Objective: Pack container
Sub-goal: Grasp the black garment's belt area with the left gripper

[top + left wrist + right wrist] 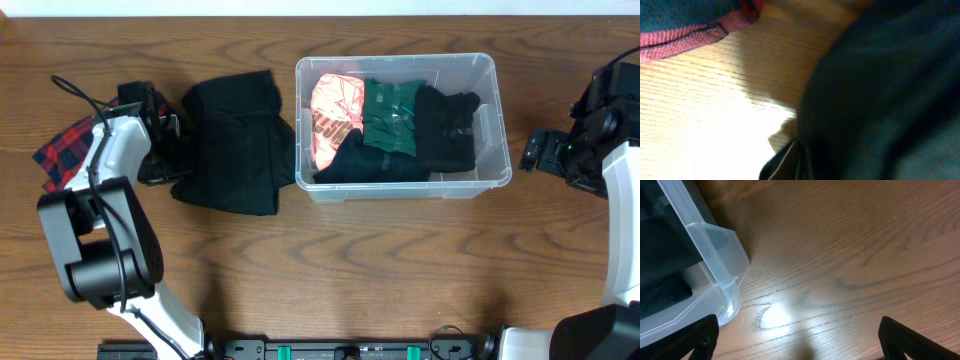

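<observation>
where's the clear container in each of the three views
overhead: the container sits right of centre.
left wrist: not in it, only black cloth, plaid cloth and table.
right wrist: its rounded corner is at the lower left.
shared landmark: the wood-grain table, in all three.

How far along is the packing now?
Done: pink, green and black clothes lie in the container. In hand: the left gripper is shut at the edge of the black garment on the table. Left: that garment and the plaid cloth. The right gripper is open, empty.
</observation>
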`<action>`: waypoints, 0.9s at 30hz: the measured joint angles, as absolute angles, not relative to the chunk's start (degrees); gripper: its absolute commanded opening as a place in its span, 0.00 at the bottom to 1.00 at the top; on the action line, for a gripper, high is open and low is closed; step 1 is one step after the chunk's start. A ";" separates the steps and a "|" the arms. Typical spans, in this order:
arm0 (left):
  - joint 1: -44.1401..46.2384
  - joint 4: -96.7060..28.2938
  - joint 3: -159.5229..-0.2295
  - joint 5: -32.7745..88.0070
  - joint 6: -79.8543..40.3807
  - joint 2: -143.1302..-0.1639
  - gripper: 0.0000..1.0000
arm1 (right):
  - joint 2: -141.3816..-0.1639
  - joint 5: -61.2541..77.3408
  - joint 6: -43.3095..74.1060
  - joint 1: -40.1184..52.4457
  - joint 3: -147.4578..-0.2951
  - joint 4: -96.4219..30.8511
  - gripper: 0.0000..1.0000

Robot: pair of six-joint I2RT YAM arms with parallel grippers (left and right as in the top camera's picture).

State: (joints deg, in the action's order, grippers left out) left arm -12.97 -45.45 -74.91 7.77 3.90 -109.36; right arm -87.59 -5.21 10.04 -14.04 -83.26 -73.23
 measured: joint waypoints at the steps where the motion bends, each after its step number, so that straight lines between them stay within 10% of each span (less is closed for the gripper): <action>1: -12.97 -45.76 -74.91 8.82 3.77 -108.29 0.06 | -87.59 -5.21 10.07 -14.04 -83.26 -73.23 0.99; 12: -12.97 -44.25 -74.91 13.19 2.48 -99.57 0.17 | -87.59 -5.21 10.07 -14.04 -83.26 -73.23 0.99; 13: -12.97 -43.55 -74.91 13.28 2.42 -99.04 0.50 | -87.59 -5.21 10.07 -14.04 -83.26 -73.23 0.99; 16: -12.97 -40.34 -74.91 13.41 1.69 -97.95 0.81 | -87.59 -5.21 10.07 -14.04 -83.26 -73.23 0.99; 27: -12.97 -32.34 -74.91 13.58 2.66 -98.52 0.83 | -87.59 -5.21 10.07 -14.04 -83.26 -73.23 0.99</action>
